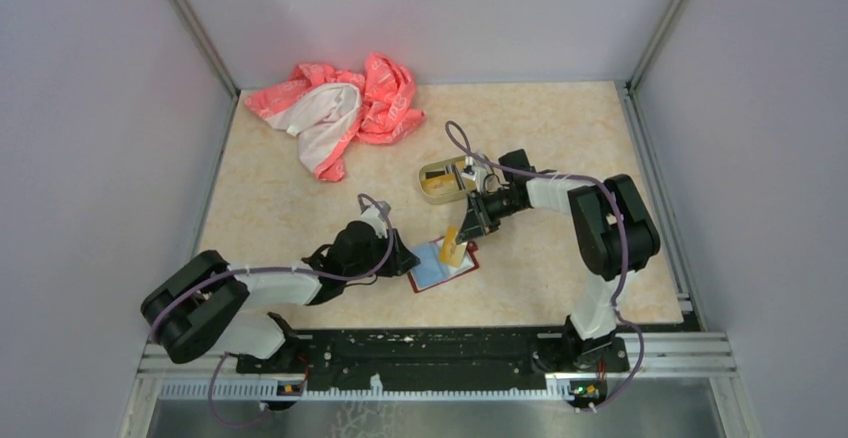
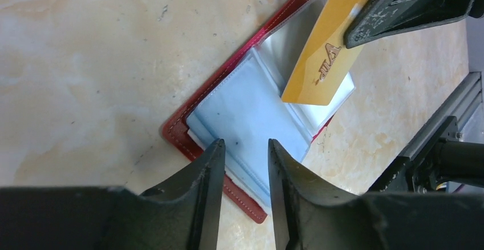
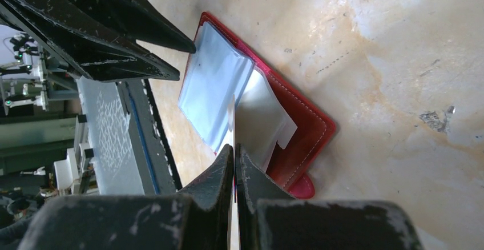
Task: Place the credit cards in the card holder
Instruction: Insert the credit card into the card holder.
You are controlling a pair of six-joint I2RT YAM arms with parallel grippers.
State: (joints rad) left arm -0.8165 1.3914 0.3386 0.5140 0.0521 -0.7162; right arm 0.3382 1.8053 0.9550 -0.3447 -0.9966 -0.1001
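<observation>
**Top external view.** The right end effector [image 1: 464, 230] is closed on 1 yellow credit card [image 1: 452, 247]. The card is tilted, with its lower edge over the open card holder [image 1: 432, 273]. The left end effector [image 1: 404, 258] has the holder just ahead of its fingertips. A tin tray [image 1: 445, 180] lies close behind the right end effector on the table [image 1: 560, 138] (contents too small to identify).

**Left wrist view.** The left end effector [image 2: 245, 147] is partly open. Its 2 fingers [image 2: 212, 158] stand narrowly apart with nothing gripped. The card holder [image 2: 188, 121] lies directly ahead, clear sleeves upward. The yellow credit card [image 2: 319, 61] is ahead and to the right, pinched at its far corner by the right end effector [image 2: 365, 24].

**Right wrist view.** The right end effector [image 3: 235, 150] is clamped on the yellow credit card [image 3: 233, 119], seen edge-on. The card's free edge extends forward over the sleeves of the card holder [image 3: 302, 130]. Contact cannot be determined.
</observation>
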